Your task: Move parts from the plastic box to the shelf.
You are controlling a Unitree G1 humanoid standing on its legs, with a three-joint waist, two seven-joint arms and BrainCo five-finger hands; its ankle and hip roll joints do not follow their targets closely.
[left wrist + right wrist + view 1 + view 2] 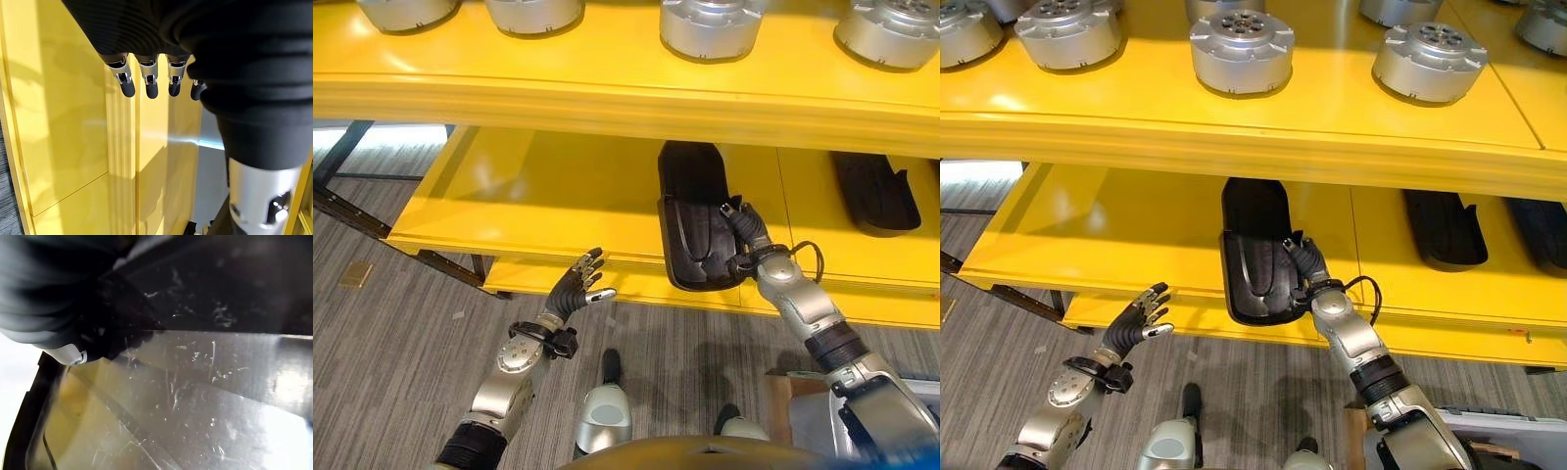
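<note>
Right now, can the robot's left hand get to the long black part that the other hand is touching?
Probably yes. The left hand hangs open just below the shelf edge, and nothing lies between it and the black part, where the right hand rests. It would need to move sideways, though.

Bright overhead light, glare on glossy yellow.

White glare streaks the glossy yellow metal shelf (607, 93) near the frame's upper left; only light shadow touches the level beneath. In the right wrist view, the scratched black plastic part (205, 382) is blurred, with reflections.
</note>
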